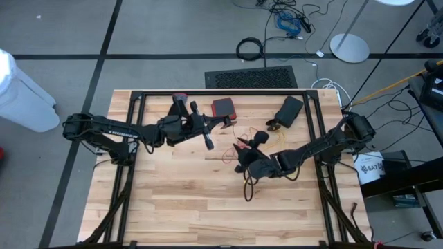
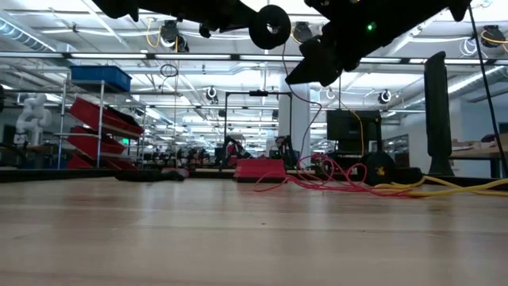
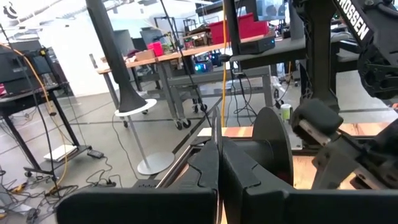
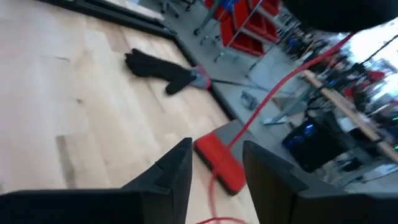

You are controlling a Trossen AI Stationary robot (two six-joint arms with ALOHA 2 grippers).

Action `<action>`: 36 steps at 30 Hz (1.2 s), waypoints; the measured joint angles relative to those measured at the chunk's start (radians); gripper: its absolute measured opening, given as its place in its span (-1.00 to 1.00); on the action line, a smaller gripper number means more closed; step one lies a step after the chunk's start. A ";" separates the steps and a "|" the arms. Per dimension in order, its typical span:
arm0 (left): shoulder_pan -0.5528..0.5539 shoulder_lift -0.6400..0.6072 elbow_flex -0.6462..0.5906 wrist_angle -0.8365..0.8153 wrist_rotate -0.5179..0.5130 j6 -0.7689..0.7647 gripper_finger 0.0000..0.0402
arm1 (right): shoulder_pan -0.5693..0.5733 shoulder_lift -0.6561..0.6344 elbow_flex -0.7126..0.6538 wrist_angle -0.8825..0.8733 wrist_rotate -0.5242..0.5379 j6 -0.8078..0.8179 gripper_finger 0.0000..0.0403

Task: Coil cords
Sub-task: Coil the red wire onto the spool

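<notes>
Table [image 1: 180,200]: light wooden top inside a dark frame, seen from above with both arms reaching inward over its far half.

Left gripper [image 1: 208,142]: raised above the table's middle, toward the far edge. In the left wrist view the two dark fingers [image 3: 205,171] are closed on the thin rim of a black spool.

Right gripper [image 1: 243,153]: hanging above the table centre, just to the right of the left gripper. In the right wrist view its fingers [image 4: 177,168] stand apart with an open gap; the red cord passes through that gap (whether either finger touches it cannot be told).

Red cord [image 4: 273,93]: a thin red line running up from the right gripper's gap toward the room beyond. In the low view, red loops [image 2: 317,181] lie on the far part of the table.

Yellow cord [image 2: 452,187]: lying flat on the table at the far right, beside the red loops.

Black cord: not identifiable with certainty in any view.

Red box [image 1: 223,106]: flat on the table near the far edge, between the two arms; also visible just beyond the right gripper's fingers.

Black box [image 1: 288,111]: on the table, right of the red box.

Black glove [image 4: 163,68]: lying on the wood near the table's frame.
</notes>
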 joint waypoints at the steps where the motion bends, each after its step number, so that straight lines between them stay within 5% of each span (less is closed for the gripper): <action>1: 0.000 0.000 0.000 -0.001 0.000 0.000 -1.00 | -0.004 0.000 0.000 -0.014 -0.010 0.019 -0.35; 16: -0.011 0.000 0.000 0.000 0.001 0.000 -1.00 | -0.085 0.061 0.000 -0.034 -0.106 0.096 -0.36; 28: -0.011 0.000 0.000 -0.001 0.001 0.000 -1.00 | -0.056 0.082 -0.001 -0.032 -0.105 0.102 -0.78; 36: -0.011 0.000 0.000 -0.027 0.001 0.000 -1.00 | -0.031 0.082 -0.001 -0.032 -0.081 0.080 -0.76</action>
